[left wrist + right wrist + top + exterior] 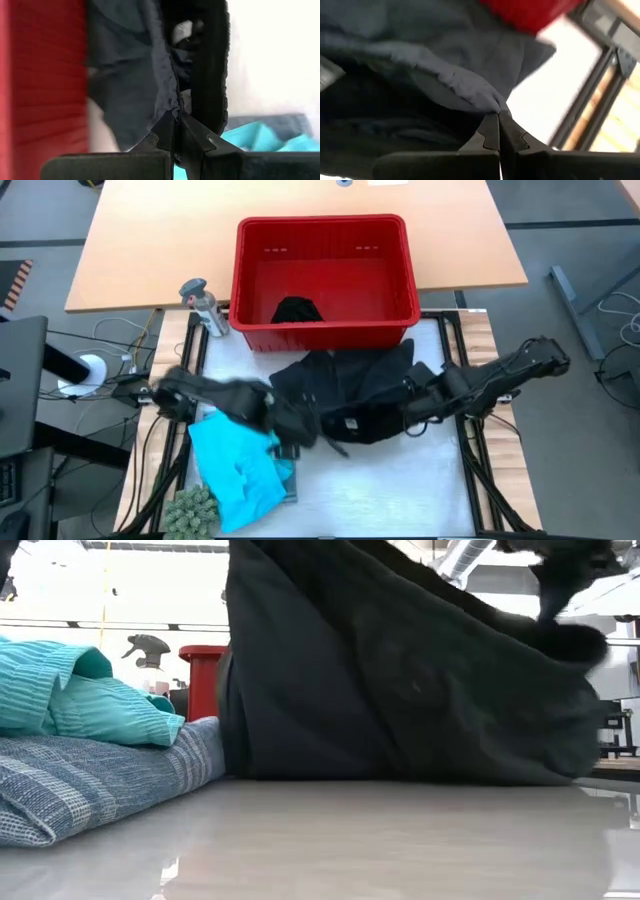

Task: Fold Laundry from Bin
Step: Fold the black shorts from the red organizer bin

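Left claw (176, 120) and right claw (497, 117) each clamped on an edge of a black garment (355, 385), holding it up over the table (400, 480) just in front of the red bin (325, 280). Another black piece (297, 310) lay inside the bin. Turquoise garment (235, 465) sat on the striped one (90, 785) near the left arm.

Showing: one red bin (325, 280), two black garments (350, 395) (297, 310), one turquoise garment (237, 470), one striped garment (90, 785), one spray bottle (204, 306).

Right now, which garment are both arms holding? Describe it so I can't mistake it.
Start at the red bin at the table's far side. Just in front of its near wall, a black garment is stretched between the left gripper and right gripper, jaws shut on its edges. Unlike the turquoise garment alongside, it is dark and lifted.
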Motion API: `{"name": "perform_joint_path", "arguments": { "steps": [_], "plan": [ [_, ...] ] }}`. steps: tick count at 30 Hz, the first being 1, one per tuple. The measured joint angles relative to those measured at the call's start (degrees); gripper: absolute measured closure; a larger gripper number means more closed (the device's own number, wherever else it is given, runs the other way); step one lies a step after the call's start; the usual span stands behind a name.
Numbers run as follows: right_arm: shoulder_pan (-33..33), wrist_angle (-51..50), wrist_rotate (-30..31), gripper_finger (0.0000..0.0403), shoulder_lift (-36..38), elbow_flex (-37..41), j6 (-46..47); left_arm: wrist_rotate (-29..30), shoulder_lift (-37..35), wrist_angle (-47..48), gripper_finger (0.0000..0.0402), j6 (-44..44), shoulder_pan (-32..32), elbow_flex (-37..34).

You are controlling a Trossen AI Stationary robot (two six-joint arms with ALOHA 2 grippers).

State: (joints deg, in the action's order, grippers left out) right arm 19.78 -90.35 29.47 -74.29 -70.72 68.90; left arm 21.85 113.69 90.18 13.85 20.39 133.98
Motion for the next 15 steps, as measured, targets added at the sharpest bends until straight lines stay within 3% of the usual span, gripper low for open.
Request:
{"name": "perform_joint_path", "arguments": {
  "steps": [8,15],
  "plan": [
    [-9.4,0.3,9.3,0.0389,3.9,-13.2,-7.3,0.7,-11.1,0.0,0.0399,-19.8,-6.9,0.0],
    [-23.0,0.7,16.0,0.0389,8.1,-21.1,-16.5,8.5,-18.1,-0.5,0.0399,-27.8,-14.6,0.0]
  ]
}}
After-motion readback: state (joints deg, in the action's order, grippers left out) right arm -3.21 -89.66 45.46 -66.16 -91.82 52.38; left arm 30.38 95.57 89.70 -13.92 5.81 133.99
